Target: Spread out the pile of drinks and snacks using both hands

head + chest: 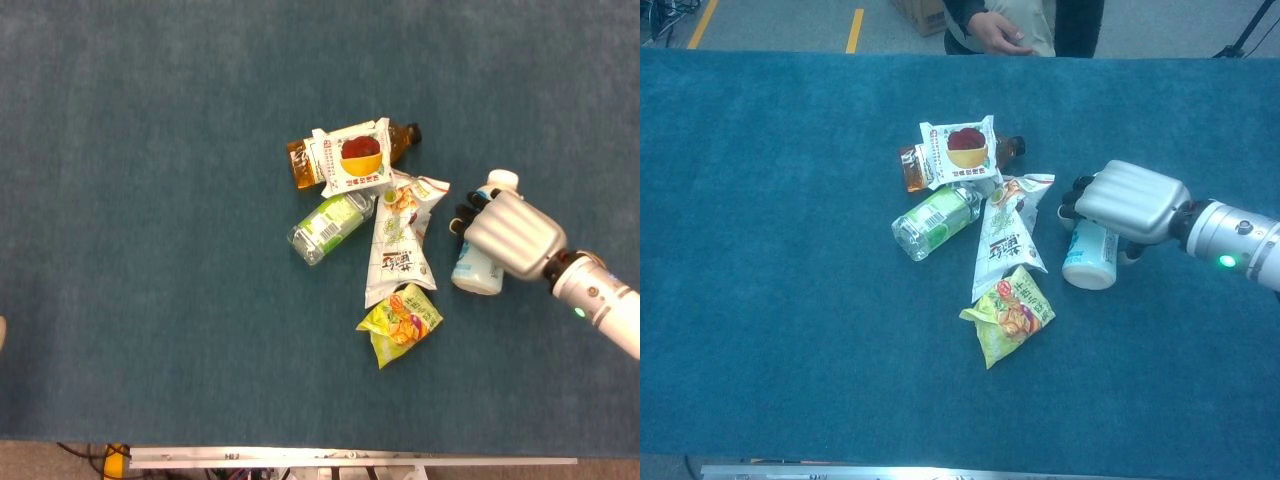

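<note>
My right hand (pixel 510 235) (pixel 1130 200) grips a white bottle with a light-blue label (pixel 476 275) (pixel 1089 262), which lies on the blue cloth a short gap right of the pile. The pile holds a brown tea bottle (pixel 300 165) (pixel 910 168) under a packet printed with a red bowl (pixel 352 158) (pixel 962 148). A green-labelled clear bottle (pixel 330 225) (pixel 932 220), a long white packet (pixel 398 245) (pixel 1005 235) and a yellow-green snack bag (pixel 400 325) (pixel 1008 315) lie below. Only a tip of my left hand shows, at the head view's left edge.
A person (pixel 1010 25) stands at the table's far edge. A metal rail (pixel 350 460) runs along the near edge. Blue cloth (pixel 150 250) stretches left of the pile and to the right beyond my forearm.
</note>
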`<state>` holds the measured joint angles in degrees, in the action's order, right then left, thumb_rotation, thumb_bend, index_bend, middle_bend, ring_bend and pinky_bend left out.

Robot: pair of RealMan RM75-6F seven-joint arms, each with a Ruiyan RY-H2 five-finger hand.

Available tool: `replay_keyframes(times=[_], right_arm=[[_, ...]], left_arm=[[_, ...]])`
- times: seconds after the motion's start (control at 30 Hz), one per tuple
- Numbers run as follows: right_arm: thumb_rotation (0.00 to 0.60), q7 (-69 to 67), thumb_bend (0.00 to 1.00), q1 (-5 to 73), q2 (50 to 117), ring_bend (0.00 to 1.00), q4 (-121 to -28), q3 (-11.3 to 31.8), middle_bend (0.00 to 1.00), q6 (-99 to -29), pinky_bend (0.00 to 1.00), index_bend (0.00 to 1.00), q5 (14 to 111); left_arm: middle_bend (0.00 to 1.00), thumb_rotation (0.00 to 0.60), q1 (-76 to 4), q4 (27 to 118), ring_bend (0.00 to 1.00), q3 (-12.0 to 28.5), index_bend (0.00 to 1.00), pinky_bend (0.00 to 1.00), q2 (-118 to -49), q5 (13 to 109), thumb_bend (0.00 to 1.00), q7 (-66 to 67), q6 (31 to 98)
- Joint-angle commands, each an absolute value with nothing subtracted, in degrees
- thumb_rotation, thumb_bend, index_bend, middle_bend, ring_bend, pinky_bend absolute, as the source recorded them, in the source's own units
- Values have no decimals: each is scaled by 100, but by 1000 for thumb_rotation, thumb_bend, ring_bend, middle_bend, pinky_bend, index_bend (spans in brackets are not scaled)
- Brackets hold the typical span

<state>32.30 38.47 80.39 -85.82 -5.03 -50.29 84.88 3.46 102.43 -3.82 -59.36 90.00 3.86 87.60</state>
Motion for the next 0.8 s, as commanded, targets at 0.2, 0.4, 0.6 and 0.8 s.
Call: replay_keyframes(times=[0.2,0.4,0.6,0.8], right_arm=[[600,3233,0,3789,8034,494,-8588,-540,477,-5044,697,668,8531],[600,3034,0,3742,7949,545,-8770,-430,499,-5210,756,680,8561],[600,2919,0,3720,7868,590,-8907,-393,521,-5276,782,707,8611],[600,2589,0,3723,7726,595,-9240,-248,526,-5407,788,709,8653]], left_arm=[[188,600,355,10232,135,-395,147,150,-5936,9024,350,368,8782],[188,600,363,10244,135,-399,146,150,-5917,9033,351,368,8803],[188,600,359,10251,135,-405,146,150,-5917,9037,351,369,8793],[188,600,359,10269,135,-404,147,150,-5890,9048,351,373,8807]])
